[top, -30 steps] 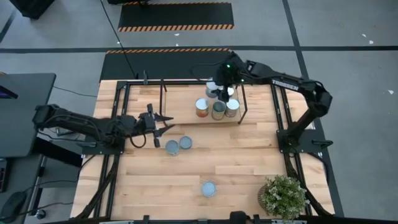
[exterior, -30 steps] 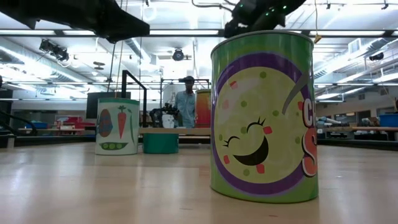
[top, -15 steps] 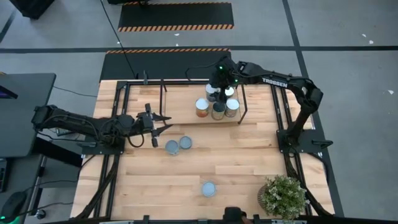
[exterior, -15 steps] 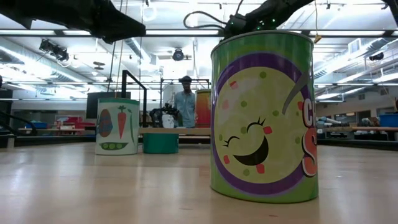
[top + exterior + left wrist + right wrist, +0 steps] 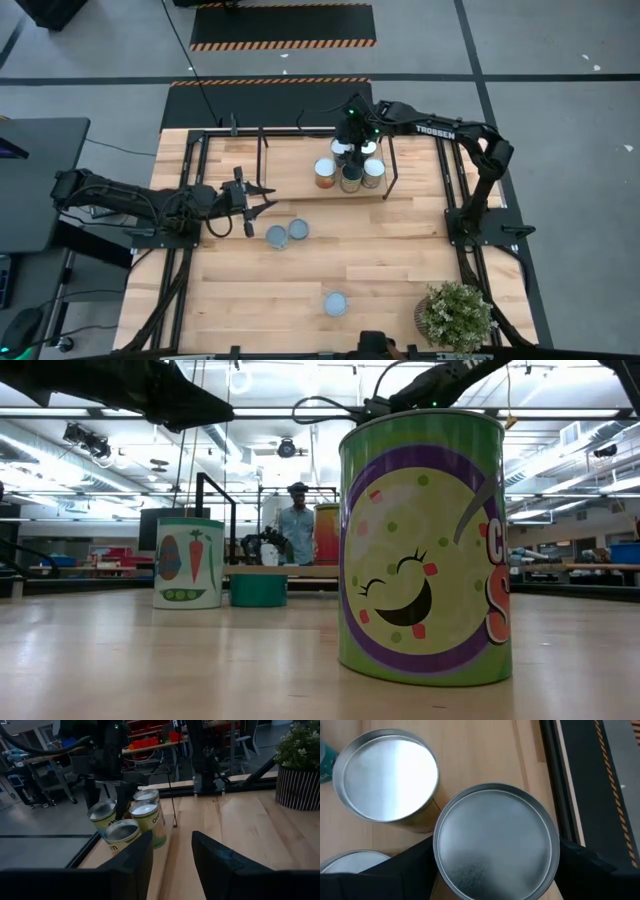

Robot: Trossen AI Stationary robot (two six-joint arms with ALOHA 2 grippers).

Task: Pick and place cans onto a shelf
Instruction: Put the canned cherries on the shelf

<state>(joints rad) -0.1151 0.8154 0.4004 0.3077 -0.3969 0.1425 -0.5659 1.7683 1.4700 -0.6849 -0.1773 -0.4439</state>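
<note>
The shelf (image 5: 330, 190) serves as the landmark. Over its far right corner the right pincer (image 5: 349, 132) is seen, its fingers set on either side of one of the cans (image 5: 496, 840) and closed against the sides; from the wrist view the can's round top fills the space between them. Four more cans (image 5: 349, 176) are grouped on the shelf just beside it, close together. The step in hand is judged to be the setting-down of the held can. For this to be done well, the can should be kept upright and lowered straight, with a small gap left to the neighbouring cans, and the fingers opened only once the base sits flat on the board.

High above the tabletop (image 5: 400, 270), near the shelf's front left corner, the left pincer (image 5: 257, 197) waits with fingers spread and nothing held. Two cans (image 5: 287, 233) lie just beyond it; a last can (image 5: 336, 303) stands well apart, toward the plant (image 5: 456, 313).
</note>
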